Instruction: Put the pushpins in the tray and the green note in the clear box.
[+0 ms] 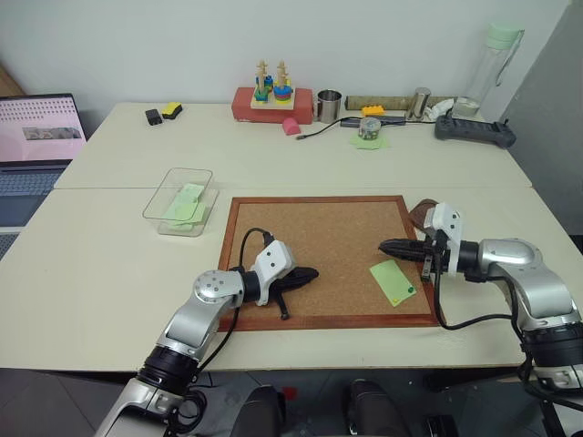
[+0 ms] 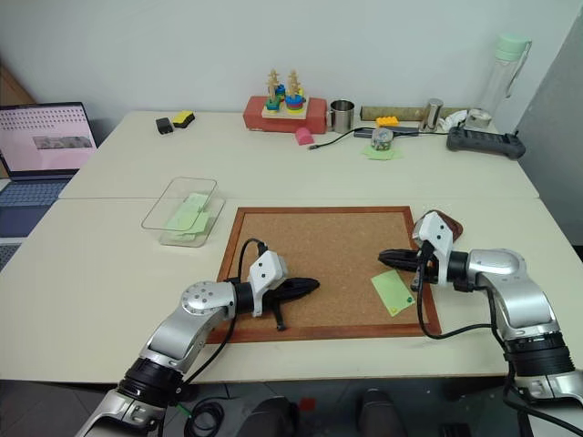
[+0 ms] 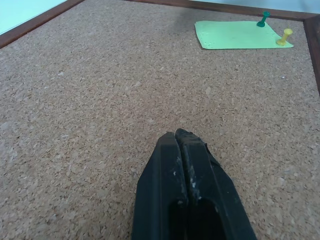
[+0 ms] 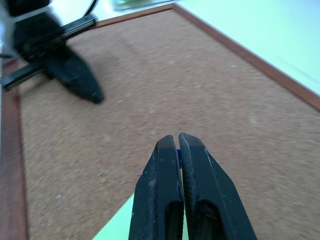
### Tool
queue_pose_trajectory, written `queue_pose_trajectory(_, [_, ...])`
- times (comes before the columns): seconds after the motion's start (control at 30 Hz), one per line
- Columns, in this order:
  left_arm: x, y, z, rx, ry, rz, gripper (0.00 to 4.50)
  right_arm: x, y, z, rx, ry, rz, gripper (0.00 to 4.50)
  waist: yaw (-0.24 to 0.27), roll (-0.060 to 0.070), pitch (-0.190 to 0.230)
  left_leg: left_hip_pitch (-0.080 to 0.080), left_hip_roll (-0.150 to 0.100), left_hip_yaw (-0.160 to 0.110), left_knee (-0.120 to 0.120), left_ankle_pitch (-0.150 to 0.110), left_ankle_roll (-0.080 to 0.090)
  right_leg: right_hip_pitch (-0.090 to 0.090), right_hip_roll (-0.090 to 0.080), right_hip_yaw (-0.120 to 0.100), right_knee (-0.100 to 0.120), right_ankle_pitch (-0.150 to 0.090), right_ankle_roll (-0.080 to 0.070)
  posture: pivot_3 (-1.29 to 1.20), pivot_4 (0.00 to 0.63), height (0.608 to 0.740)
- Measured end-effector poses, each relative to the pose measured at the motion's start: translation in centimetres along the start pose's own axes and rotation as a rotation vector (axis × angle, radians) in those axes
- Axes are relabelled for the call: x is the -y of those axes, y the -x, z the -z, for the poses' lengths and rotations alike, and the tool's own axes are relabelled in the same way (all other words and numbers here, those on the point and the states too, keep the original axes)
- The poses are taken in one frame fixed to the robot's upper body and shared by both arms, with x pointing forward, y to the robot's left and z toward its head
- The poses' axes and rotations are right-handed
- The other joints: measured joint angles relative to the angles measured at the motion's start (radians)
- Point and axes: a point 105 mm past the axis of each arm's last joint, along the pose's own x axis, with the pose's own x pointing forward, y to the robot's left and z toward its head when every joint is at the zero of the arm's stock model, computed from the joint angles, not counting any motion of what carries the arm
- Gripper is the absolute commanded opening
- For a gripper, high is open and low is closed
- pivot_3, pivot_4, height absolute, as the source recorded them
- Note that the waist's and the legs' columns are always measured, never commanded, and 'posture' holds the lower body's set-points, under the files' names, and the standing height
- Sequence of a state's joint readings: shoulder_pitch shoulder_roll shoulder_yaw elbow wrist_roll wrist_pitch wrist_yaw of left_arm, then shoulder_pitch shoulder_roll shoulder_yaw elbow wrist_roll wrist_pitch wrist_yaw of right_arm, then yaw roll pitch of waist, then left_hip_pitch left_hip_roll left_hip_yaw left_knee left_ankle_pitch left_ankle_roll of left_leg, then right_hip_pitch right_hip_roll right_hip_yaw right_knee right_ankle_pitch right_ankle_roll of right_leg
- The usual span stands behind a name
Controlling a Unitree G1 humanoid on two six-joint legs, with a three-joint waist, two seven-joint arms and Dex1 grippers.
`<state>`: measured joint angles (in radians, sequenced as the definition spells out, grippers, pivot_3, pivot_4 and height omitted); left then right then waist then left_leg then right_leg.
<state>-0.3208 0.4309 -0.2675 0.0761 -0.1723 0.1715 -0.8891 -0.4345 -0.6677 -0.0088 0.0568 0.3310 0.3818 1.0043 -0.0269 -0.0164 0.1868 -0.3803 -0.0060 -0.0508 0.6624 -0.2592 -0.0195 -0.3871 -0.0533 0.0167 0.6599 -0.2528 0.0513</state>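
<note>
Pale-green paper note (image 1: 393, 281) lies pinned near the wood-framed cork board's (image 1: 319, 238) right front corner, just below the right gripper (image 1: 386, 245), whose pinched-together fingers seem to grip something tiny and blue, while the left gripper (image 1: 312, 272), closed and empty, sits farther off.

no legible text, labels or numbers anywhere; laptop screen (image 1: 41, 127) shows pink page content, too small to read.

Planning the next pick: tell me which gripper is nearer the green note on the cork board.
Right. The right gripper hangs just above the green note's far edge, while the left gripper sits across the cork board, well off to the note's left.
</note>
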Motion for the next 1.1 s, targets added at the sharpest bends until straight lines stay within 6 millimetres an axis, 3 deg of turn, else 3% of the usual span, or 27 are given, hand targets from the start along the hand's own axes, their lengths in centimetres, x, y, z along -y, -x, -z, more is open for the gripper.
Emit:
queue_pose_trajectory(0.17, [0.1, -0.1, -0.1, 0.004, 0.000, 0.004, 0.00, 5.5, 1.6, 0.6, -0.040, 0.023, 0.357, 0.05, 0.000, 0.000, 0.000, 0.000, 0.000, 0.000, -0.001, 0.000, 0.000, 0.000, 0.000, 0.000, 0.000, 0.000, -0.001, 0.00, 0.150, 0.740])
queue_pose_trajectory(0.3, [0.1, -0.1, -0.1, 0.004, 0.000, 0.005, 0.00, 7.7, 2.5, 2.2, -0.115, 0.024, 0.518, 0.05, 0.000, 0.000, 0.000, -0.001, 0.000, 0.001, -0.001, 0.000, 0.000, -0.001, 0.000, 0.000, 0.000, 0.000, -0.001, 0.00, 0.150, 0.740])
queue_pose_trajectory(0.5, [0.1, -0.1, -0.1, 0.004, 0.001, 0.002, 0.00, 8.4, 2.4, 4.0, -0.158, -0.036, 0.604, 0.05, 0.000, 0.000, 0.000, -0.001, 0.000, 0.001, -0.001, 0.000, 0.000, -0.001, 0.000, 0.000, 0.000, 0.000, -0.001, 0.00, 0.150, 0.740])
queue_pose_trajectory(0.7, [0.1, -0.1, -0.1, 0.004, 0.000, 0.004, 0.00, 9.0, 2.4, 4.9, -0.160, -0.094, 0.660, 1.32, -0.001, 0.000, 0.000, -0.001, 0.000, 0.001, -0.001, 0.000, 0.000, -0.001, 0.000, 0.000, 0.000, 0.000, -0.001, 0.00, 0.150, 0.740])
queue_pose_trajectory(0.93, [0.1, 0.0, -0.1, 0.003, -0.001, 0.004, 0.00, 9.1, 2.1, 3.7, -0.111, -0.092, 0.653, 2.69, -0.001, 0.000, 0.000, -0.001, 0.000, 0.001, -0.001, 0.000, 0.000, -0.001, 0.000, 0.000, -0.001, 0.000, -0.001, 0.00, 0.150, 0.740])
queue_pose_trajectory(1.1, [0.2, -0.1, -0.1, 0.005, -0.001, 0.007, 0.00, 7.7, 2.4, 0.9, -0.041, -0.027, 0.538, 2.69, -0.001, 0.000, 0.000, -0.001, 0.000, 0.000, -0.002, 0.000, 0.000, -0.001, 0.000, 0.000, -0.001, 0.000, 0.000, 0.00, 0.150, 0.740])
